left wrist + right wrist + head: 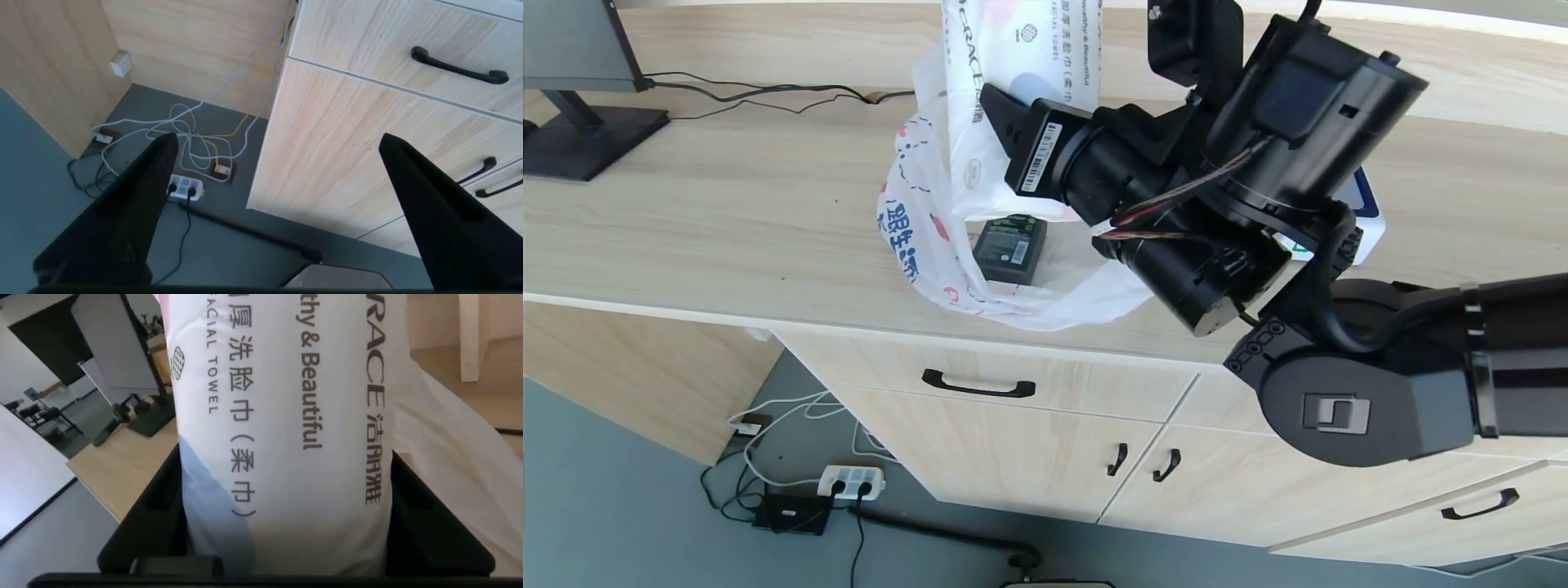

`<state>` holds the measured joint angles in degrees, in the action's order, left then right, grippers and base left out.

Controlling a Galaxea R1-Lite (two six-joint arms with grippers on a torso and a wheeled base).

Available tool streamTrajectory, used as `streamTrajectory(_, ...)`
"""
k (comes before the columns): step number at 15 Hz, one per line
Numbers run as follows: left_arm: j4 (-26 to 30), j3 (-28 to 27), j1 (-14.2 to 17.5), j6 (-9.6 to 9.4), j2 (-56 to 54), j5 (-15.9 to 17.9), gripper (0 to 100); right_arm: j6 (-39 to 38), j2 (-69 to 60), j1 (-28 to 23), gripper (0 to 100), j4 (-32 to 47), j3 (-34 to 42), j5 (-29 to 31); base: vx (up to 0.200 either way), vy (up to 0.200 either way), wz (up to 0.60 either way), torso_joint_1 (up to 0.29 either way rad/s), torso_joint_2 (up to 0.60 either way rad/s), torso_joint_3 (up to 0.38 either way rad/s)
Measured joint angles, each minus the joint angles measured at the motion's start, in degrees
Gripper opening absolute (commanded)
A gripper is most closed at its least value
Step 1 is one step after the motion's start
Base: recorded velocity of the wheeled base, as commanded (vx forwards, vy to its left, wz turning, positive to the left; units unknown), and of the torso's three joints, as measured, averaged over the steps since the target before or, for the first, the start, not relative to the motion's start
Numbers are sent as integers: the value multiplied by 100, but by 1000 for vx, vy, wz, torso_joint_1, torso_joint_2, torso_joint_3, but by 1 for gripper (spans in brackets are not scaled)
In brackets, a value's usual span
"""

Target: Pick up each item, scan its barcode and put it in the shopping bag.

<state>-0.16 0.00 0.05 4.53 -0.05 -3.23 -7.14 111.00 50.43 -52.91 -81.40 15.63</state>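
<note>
As it hangs clamped in the right gripper (290, 498) at upper centre, the facial towel pack (1021, 49) appears light, soft and slick-wrapped, best gripped across its middle, above the shopping bag (915, 245).

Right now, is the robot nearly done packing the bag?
Not quite. Done: a dark box already lies in the bag. In hand: the right pincer grips the towel pack at the bag's mouth, not let go yet. Left: dropping that pack in, and maybe a half-hidden blue-edged thing on the counter. The left pincer hangs open and empty.
</note>
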Motion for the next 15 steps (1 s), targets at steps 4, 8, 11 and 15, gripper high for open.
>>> streamTrajectory(4,-16,0,0,-11,0,0,100,1,52,-18,0,-5,234,38,0,0,0,0,0,0)
streamTrajectory(8,-17,0,2,-13,0,0,100,57,48,-134,0,33,282,55,0,0,0,0,0,0)
streamTrajectory(11,-16,0,2,-18,0,0,100,323,105,-178,0,72,293,40,0,0,0,0,0,0)
streamTrajectory(15,-16,0,2,-18,0,1,100,553,135,-197,0,154,422,10,0,0,0,0,0,0)
